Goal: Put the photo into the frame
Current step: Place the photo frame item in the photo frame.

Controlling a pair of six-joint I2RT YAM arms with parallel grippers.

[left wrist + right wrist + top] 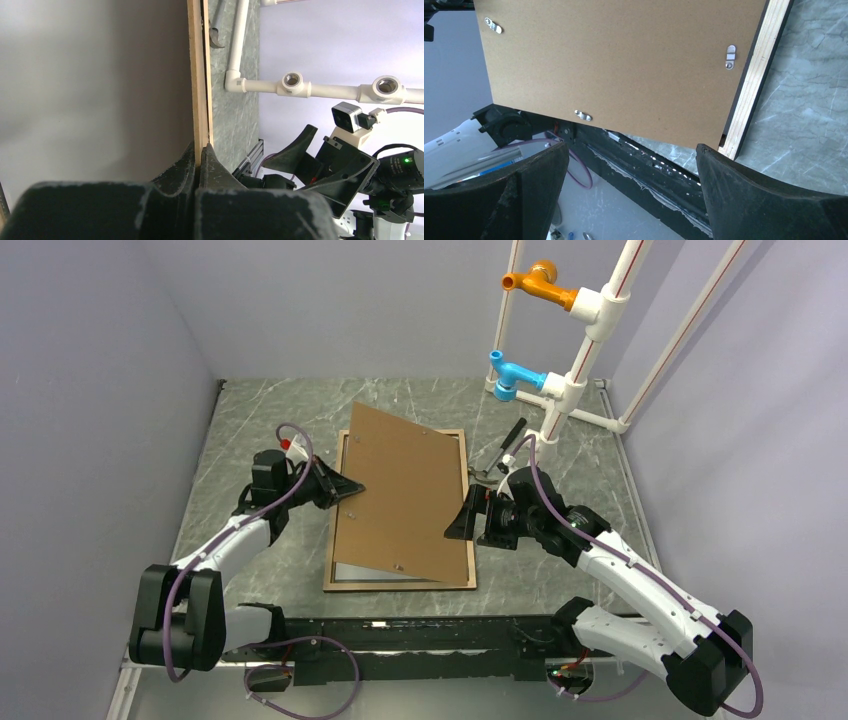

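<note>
The frame [466, 455] lies flat on the table with its brown wooden back up; its pale rail also shows in the right wrist view [749, 90]. The solid brown backing board [405, 495] is held up skewed over it, its metal clips in view [624, 60]. My left gripper [352, 486] is shut on the board's left edge, seen as a thin wooden edge [199, 100] between the jaws [199, 150]. My right gripper [462, 523] is open beside the board's right edge, holding nothing [631, 150]. A pale strip [390, 573] shows inside the frame; I cannot tell whether it is the photo.
A white pipe rack [575, 380] with an orange fitting [540, 282] and a blue fitting [512, 373] stands at the back right. A black tool [512, 433] lies behind my right gripper. Grey walls close in on the left and right.
</note>
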